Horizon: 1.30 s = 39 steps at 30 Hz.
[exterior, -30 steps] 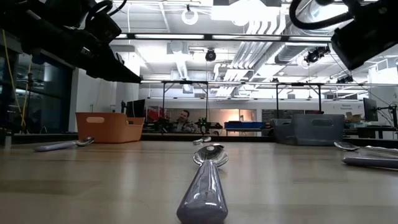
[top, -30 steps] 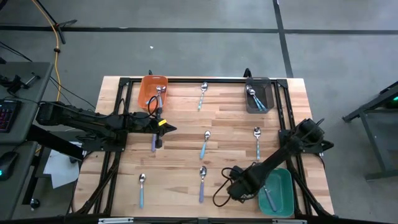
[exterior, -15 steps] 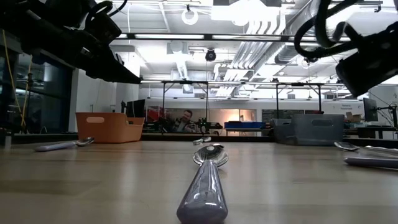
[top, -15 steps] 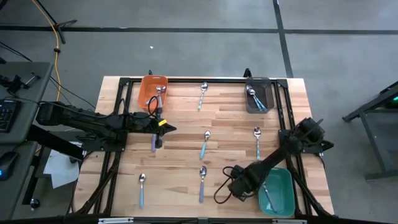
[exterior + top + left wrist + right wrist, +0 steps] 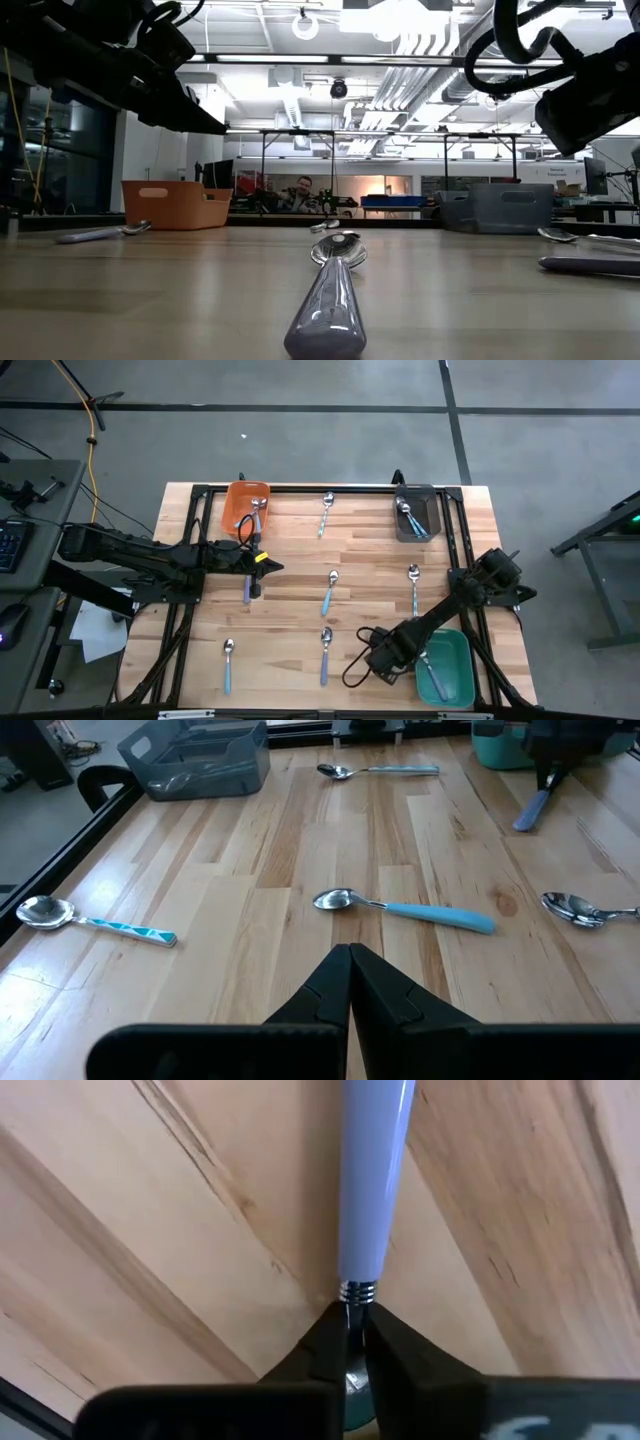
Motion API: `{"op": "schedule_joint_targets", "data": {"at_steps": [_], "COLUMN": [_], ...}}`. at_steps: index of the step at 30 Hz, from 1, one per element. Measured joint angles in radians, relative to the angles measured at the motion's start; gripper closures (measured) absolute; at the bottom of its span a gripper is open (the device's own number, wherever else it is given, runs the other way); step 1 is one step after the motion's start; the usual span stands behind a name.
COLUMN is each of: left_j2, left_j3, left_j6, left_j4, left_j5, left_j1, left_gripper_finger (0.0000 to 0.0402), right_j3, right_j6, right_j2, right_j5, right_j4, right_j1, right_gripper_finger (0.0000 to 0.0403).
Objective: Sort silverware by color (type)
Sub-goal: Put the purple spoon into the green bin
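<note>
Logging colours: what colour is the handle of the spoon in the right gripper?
Light purple-blue handle, clearest in the right wrist view.

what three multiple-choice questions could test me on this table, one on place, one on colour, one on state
1. Where is the green bin? A beside the right gripper B under the left gripper C off the table
2. What colour is the handle of the spoon in the right gripper? A red B pale blue-purple C yellow
3. How is the left gripper? A shut, empty B wide open C holding a fork

Answers: 1 A, the high view shows them side by side; 2 B, the right wrist view shows the handle; 3 A, its fingers meet with nothing between.
</note>
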Motion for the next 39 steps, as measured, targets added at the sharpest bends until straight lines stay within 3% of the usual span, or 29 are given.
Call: {"op": "schedule_joint_targets", "data": {"at_steps": [7,15,23,29,39], "left_j2": [0.0,0.0,0.0,0.0,0.0], "left_j3": [0.0,0.0,0.0,0.0,0.0], "left_j6": [0.0,0.001,0.003,0.002,-0.001], "left_j4": [0.0,0.0,0.0,0.0,0.0], "left_j5": [0.0,0.0,0.0,0.0,0.0], "left_j1": [0.0,0.0,0.0,0.0,0.0], "left_gripper_finger": [0.0401,0.0401,0.0401,0.0401,0.0401], "right_j3": [0.079,0.145,0.311,0.433,0.359], "right_j6": [-0.05,-0.076,-0.024,0.171,0.425], "right_j2": [0.008,0.007,0.005,0.002,0.0], "right_j5": [0.07,0.082,0.061,-0.03,-0.242], "right_j4": [-0.033,-0.079,-0.325,-0.552,-0.591], "right_j1": [0.0,0.0,0.027,0.094,0.194], "right_gripper_finger": [0.0399,0.0402,0.0402,0.0403,0.0403]}}
